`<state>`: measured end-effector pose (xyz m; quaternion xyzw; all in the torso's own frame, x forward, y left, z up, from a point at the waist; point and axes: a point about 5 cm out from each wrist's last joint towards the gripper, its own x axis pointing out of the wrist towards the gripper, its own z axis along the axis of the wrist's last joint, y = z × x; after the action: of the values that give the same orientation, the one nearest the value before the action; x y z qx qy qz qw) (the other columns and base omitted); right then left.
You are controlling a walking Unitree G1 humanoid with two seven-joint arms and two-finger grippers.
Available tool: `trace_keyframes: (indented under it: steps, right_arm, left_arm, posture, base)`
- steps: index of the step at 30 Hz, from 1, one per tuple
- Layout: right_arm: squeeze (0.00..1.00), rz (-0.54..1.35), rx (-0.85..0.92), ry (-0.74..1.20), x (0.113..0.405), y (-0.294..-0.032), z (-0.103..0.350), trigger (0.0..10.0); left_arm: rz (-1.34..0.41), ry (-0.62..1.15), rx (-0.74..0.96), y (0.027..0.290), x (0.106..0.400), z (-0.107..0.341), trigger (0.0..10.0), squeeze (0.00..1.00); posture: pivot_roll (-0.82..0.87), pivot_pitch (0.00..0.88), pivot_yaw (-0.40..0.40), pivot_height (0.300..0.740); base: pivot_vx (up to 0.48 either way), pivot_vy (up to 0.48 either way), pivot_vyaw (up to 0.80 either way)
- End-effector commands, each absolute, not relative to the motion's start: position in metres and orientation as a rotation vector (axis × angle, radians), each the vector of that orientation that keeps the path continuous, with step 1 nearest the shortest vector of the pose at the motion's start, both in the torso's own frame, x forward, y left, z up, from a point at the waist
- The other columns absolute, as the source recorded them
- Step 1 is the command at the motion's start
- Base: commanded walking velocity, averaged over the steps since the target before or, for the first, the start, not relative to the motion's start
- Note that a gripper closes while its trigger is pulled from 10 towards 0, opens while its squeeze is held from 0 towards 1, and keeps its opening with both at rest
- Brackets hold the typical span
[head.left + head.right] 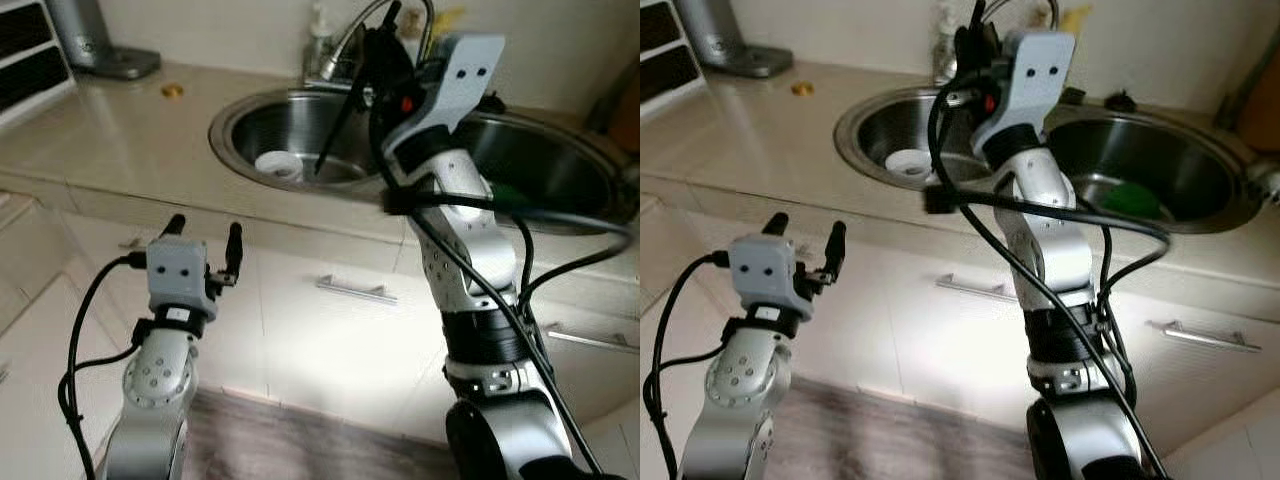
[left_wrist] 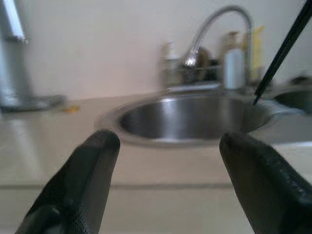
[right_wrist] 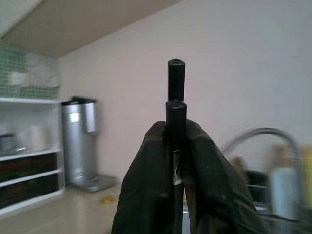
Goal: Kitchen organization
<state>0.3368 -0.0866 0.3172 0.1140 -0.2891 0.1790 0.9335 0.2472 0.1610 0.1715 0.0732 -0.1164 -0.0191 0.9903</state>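
My right gripper (image 3: 175,161) is clamped on a pair of black chopsticks (image 1: 335,130), raised above the left sink basin (image 1: 240,125) (tips angled down toward a white cup (image 1: 278,165)). My left gripper (image 1: 205,240) sits wide open, empty, before the counter (image 1: 110,120).

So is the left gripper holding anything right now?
No. The left gripper is open, its two black fingers spread apart with nothing between them, in front of the counter edge.
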Motion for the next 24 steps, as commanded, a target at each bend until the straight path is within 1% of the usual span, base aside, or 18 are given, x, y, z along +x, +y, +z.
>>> trace_keyframes:
  steps: [1, 16, 19, 24]
  right_arm:
    - [0.00, 0.334, 0.260, -0.576, 0.3407, -0.0942, 0.3178, 10.0]
    - [0.00, 0.326, 0.263, -0.551, 0.3443, -0.0960, 0.3133, 10.0]
    - [0.00, 0.328, 0.267, -0.546, 0.3448, -0.0960, 0.3126, 10.0]
    - [0.00, 0.324, 0.262, -0.538, 0.3472, -0.0971, 0.3112, 10.0]
  left_arm:
    - [-0.061, -0.252, 0.149, 0.1568, 0.2474, 0.1763, 10.0, 0.00]
    - [-0.068, -0.247, 0.153, 0.1559, 0.2477, 0.1757, 10.0, 0.00]
    - [-0.070, -0.243, 0.155, 0.1554, 0.2480, 0.1754, 10.0, 0.00]
    - [-0.070, -0.234, 0.161, 0.1552, 0.2491, 0.1744, 10.0, 0.00]
  posture:
    - [0.13, 0.000, -0.060, 0.740]
    - [0.13, 0.000, -0.057, 0.740]
    - [0.13, 0.000, -0.059, 0.740]
    - [0.13, 0.000, -0.060, 0.740]
  base:
    - [0.412, 0.000, 0.00]
    - [0.402, 0.000, 0.00]
    - [0.245, 0.000, 0.00]
    - [0.000, 0.000, 0.00]
